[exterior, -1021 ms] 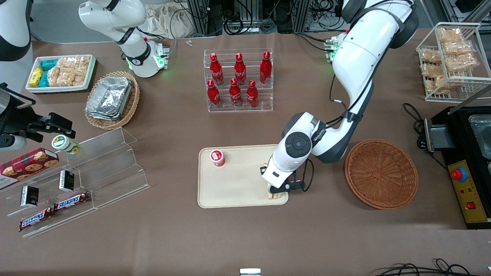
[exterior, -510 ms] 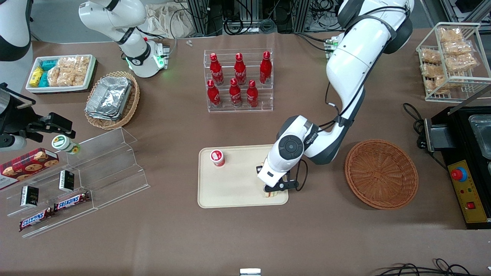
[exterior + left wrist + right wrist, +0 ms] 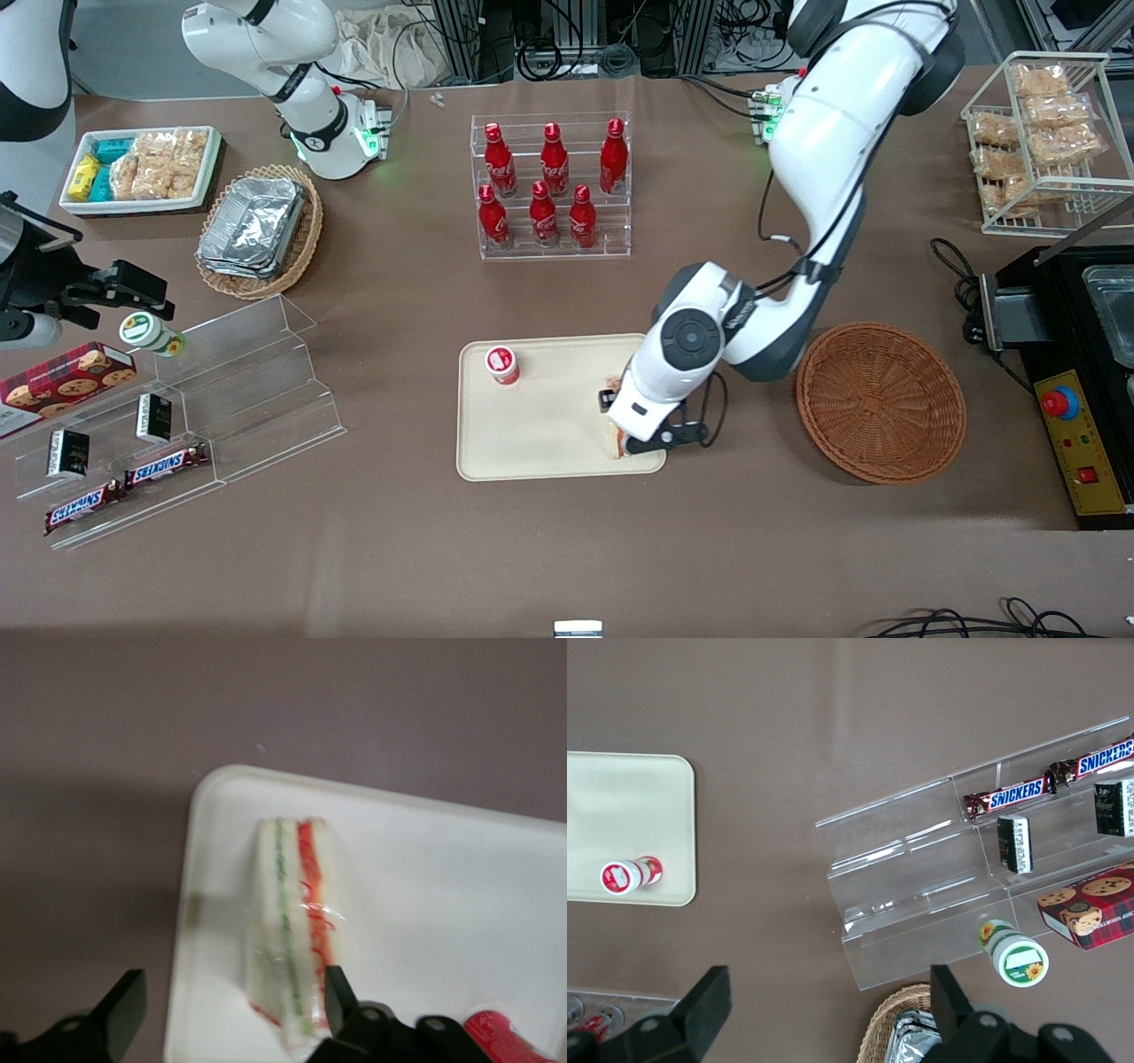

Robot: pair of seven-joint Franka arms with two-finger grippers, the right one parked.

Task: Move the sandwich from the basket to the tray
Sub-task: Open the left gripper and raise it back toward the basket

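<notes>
The sandwich [image 3: 292,921], a white wedge with green and red layers in clear wrap, lies on the beige tray [image 3: 443,904] close to one rounded corner. In the front view the sandwich [image 3: 614,443] peeks out from under the working arm's hand, at the tray [image 3: 549,434] corner nearest the basket. My gripper [image 3: 232,1005] hangs just above it and is open. One finger [image 3: 339,997] is above the sandwich's red-layered side and the other [image 3: 124,1014] stands well clear, over the table. The reddish-brown wicker basket [image 3: 880,401] holds nothing and lies beside the tray, toward the working arm's end.
A small red-capped bottle [image 3: 501,364] stands on the tray at its corner toward the parked arm. A clear rack of red bottles [image 3: 551,186] stands farther from the camera than the tray. A black machine [image 3: 1076,372] stands past the basket at the table's end.
The hand stayed over the same corner of the tray, rose a little and opened. The sandwich now shows on the tray beside the hand.
</notes>
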